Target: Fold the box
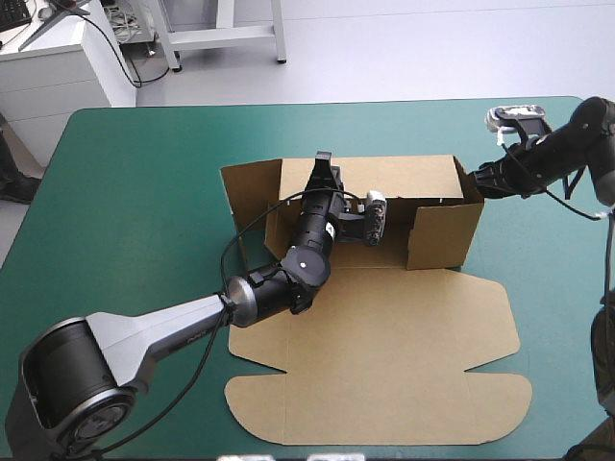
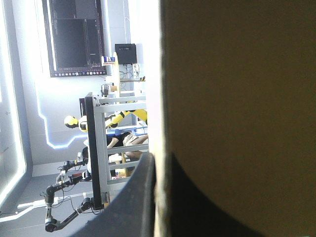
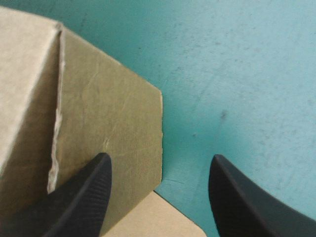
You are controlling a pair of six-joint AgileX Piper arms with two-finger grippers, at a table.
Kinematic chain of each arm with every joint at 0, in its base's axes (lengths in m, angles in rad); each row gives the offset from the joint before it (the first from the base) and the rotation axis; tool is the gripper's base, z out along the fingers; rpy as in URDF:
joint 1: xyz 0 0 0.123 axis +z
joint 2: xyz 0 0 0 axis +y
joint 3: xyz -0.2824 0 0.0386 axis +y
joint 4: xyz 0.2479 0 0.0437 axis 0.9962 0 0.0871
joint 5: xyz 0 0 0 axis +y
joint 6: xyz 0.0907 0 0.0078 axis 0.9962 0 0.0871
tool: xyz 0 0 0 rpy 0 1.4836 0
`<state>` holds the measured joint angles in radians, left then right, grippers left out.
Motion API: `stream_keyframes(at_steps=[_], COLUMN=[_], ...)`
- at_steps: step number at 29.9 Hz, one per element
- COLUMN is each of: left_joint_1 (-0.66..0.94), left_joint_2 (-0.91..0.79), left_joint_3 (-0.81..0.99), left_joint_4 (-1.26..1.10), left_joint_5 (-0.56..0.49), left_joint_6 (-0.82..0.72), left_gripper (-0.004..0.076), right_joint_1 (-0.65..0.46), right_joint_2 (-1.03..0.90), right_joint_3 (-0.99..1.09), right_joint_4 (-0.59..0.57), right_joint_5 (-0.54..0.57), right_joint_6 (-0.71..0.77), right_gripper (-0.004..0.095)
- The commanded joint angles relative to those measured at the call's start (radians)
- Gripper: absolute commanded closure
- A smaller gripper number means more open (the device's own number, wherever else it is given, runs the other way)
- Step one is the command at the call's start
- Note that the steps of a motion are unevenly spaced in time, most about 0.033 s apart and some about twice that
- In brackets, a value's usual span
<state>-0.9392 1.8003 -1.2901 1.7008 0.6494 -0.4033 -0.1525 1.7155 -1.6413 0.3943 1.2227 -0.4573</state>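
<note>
At the counter's [image 1: 135,192] left side nothing is at work; only the left arm crosses the teal-green cover toward the box [image 1: 384,336]. The box sits at mid-counter, half formed.

(a) Left flap [image 1: 248,197]: it splays outward from the far wall [image 1: 404,178], untucked. You may judge it liable to catch or bend backward if the wall is swung.

(b) Left tool [image 1: 323,171]: it meets the top edge of the far wall. In the left wrist view the two black fingers are all but together, with the board's pale edge clamped between them. The hold lies on a thin rim only. A hard pull could crease the rim, or let the sheet slide out and the wall fall.

(c) Lid [image 1: 384,384]: it lies flat on the counter, nearest you.

(d) Right side wall [image 1: 442,235]: it is raised, though whether it is tucked cannot be told.

(e) End flap [image 3: 113,123]: it projects from the far wall's right end. Its crease looks frayed in the right wrist view, so a sharp push might tear it there.

(f) Right tool [image 1: 480,180]: its fingers stand well apart, gripping nothing. One finger [image 3: 84,197] overlies the flap; the other hangs over bare cover, with the flap's free edge between them. Closing from here could catch only the corner. Pressing the flap inward could shove the whole box, since you hold it by the left tool's pinch alone.
</note>
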Motion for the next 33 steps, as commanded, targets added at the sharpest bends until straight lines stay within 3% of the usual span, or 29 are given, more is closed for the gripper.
stream_keyframes(at_steps=[1,11,17,23,28,33], left_joint_1=[-0.006,-0.006,-0.006,-0.006,-0.006,-0.006], left_joint_2=[-0.034,-0.034,-0.034,-0.034,-0.034,-0.034], left_joint_3=[-0.016,-0.016,-0.016,-0.016,-0.016,-0.016], left_joint_4=[-0.011,-0.011,-0.011,-0.011,-0.011,-0.011], left_joint_5=[0.011,0.011,0.011,0.011,0.011,0.011], left_joint_6=[-0.006,-0.006,-0.006,-0.006,-0.006,-0.006], left_gripper=[0.0732,0.0732,0.0732,0.0732,0.0732,0.0732], right_joint_1=[-0.041,-0.101,-0.101,-0.095,-0.041,0.004], right_joint_2=[-0.113,-0.208,-0.208,-0.205,-0.205,-0.205], right_joint_3=[0.080,0.371,0.406,0.406,0.406,0.408], right_joint_4=[0.124,0.334,0.339,0.468,0.462,0.462], right_joint_5=[-0.069,-0.146,-0.157,-0.198,-0.174,-0.303], right_joint_6=[-0.089,-0.461,-0.590,-0.720,-0.719,-0.655], right_gripper=[0.0376,0.0376,0.0376,0.0378,0.0378,0.0378])
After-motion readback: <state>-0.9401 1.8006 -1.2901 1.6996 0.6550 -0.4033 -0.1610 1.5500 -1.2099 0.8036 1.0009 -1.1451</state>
